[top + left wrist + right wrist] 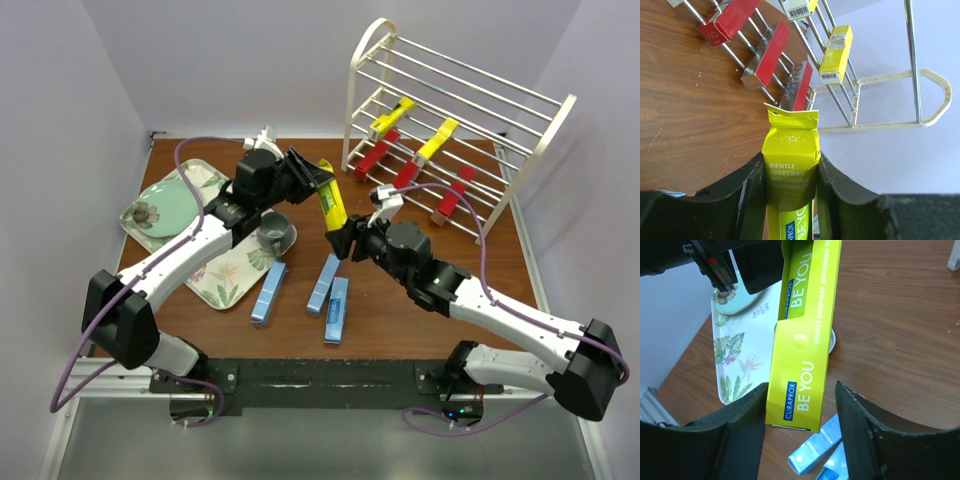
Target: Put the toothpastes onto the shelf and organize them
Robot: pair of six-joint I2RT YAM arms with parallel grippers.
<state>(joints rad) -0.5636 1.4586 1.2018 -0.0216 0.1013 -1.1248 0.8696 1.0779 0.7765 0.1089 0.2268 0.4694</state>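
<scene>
1. Over the middle of the table (400,320), the left arm reaches in from the near-left corner. Its wrist is turned toward the shelf (549,140).
2. The left gripper (322,185) is clenched on a yellow toothpaste box (332,207). In the left wrist view both pads press flat against the box's sides, just below its opened end flap.
3. The box hangs in the air, tilted, with its upper end toward the shelf and its lower end toward the near edge.
4. The right arm stretches in from the near-right corner, and the right gripper (345,240) sits at the box's lower end.
5. Its fingers straddle the box. One finger is against the box's edge, and a sliver of table shows between the other finger and the box, so this pincer is not clamped.
6. Two yellow boxes (392,118) and three red boxes (408,172) lie across the shelf rods; which tiers they lie on is hard to judge.
7. Three light-blue boxes (323,283) lie on the table between the arms.
8. The left arm partly covers the grey mug (275,232) and the leaf-patterned tray (225,275).
9. The right wrist view cuts off the held box's upper end. The left wrist view loses its lower end between the fingers.
</scene>
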